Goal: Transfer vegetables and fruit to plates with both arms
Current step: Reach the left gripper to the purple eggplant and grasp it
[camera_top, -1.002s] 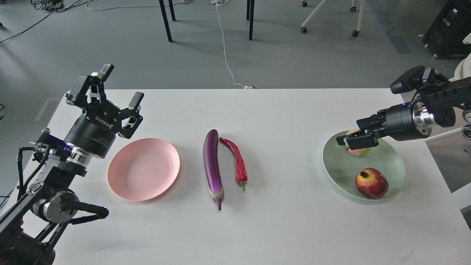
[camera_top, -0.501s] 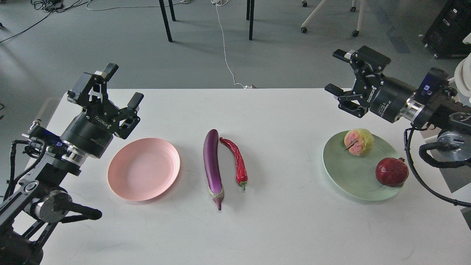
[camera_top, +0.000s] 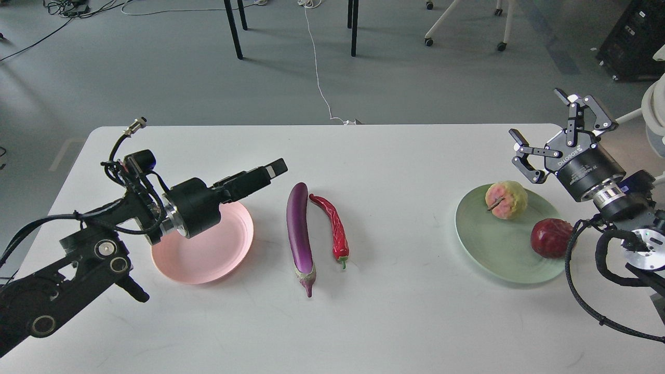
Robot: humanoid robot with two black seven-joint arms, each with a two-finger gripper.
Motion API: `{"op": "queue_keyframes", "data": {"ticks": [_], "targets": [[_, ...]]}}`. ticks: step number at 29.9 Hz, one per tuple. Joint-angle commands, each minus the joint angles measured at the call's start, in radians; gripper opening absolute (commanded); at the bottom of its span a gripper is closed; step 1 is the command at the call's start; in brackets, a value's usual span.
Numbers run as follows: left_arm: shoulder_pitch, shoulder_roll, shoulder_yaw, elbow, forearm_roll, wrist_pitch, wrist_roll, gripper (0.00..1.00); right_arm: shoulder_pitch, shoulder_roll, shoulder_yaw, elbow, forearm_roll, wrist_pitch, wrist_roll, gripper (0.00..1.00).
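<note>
The purple eggplant and the red chili lie side by side at the table's middle. The pale pink plate is left of them, with no food on it. My left gripper reaches rightward high past the pink plate's far rim, with its tip just left of the eggplant's top. It is seen side-on, so its fingers cannot be told apart. The pale green plate holds the yellow-green fruit and the dark red fruit. My right gripper is open and empty, raised behind the green plate's far right.
The white table ends just behind the grippers. Beyond it is grey floor with black table legs, a white cable and chair casters. My right arm's cables hang by the green plate's right edge.
My left gripper swung down and to the right, from raised and open to lower but still raised over the pink plate. My right gripper rose off the yellow-green fruit and pulled back right. The dark red fruit rolled right.
</note>
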Motion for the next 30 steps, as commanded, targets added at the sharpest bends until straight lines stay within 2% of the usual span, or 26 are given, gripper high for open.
{"op": "queue_keyframes", "data": {"ticks": [1, 3, 4, 7, 9, 13, 17, 25, 30], "targets": [[-0.209, 0.022, 0.240, 0.072, 0.101, -0.028, 0.000, 0.98, -0.006, -0.003, 0.004, -0.001, -0.002, 0.000, 0.000, 0.99], [-0.298, 0.014, 0.341, 0.111, 0.106, -0.059, 0.009, 0.98, -0.006, -0.004, 0.004, -0.001, -0.002, 0.000, 0.000, 0.99], [-0.333, 0.008, 0.378, 0.130, 0.101, -0.068, 0.030, 0.98, -0.006, -0.004, 0.004, -0.001, -0.002, 0.000, 0.000, 0.99], [-0.364, -0.035, 0.418, 0.194, 0.090, -0.074, 0.136, 0.98, -0.006, -0.003, 0.006, -0.002, -0.002, 0.000, 0.000, 0.99], [-0.372, -0.098, 0.421, 0.243, 0.087, -0.079, 0.179, 0.98, -0.006, -0.004, 0.007, -0.002, -0.002, 0.000, 0.000, 0.98], [-0.379, -0.185, 0.423, 0.335, 0.087, -0.085, 0.213, 0.98, -0.006, -0.006, 0.009, -0.002, -0.002, 0.000, 0.000, 0.99], [-0.379, -0.247, 0.423, 0.397, 0.086, -0.085, 0.280, 0.98, -0.006, -0.009, 0.017, -0.002, -0.002, 0.000, 0.000, 0.99], [-0.372, -0.264, 0.426, 0.415, 0.083, -0.089, 0.310, 0.98, -0.006, -0.006, 0.023, -0.004, -0.002, 0.000, 0.000, 0.99], [-0.366, -0.281, 0.426, 0.415, 0.083, -0.126, 0.321, 0.98, -0.006, -0.006, 0.024, -0.008, -0.002, 0.000, 0.000, 0.99]]}}
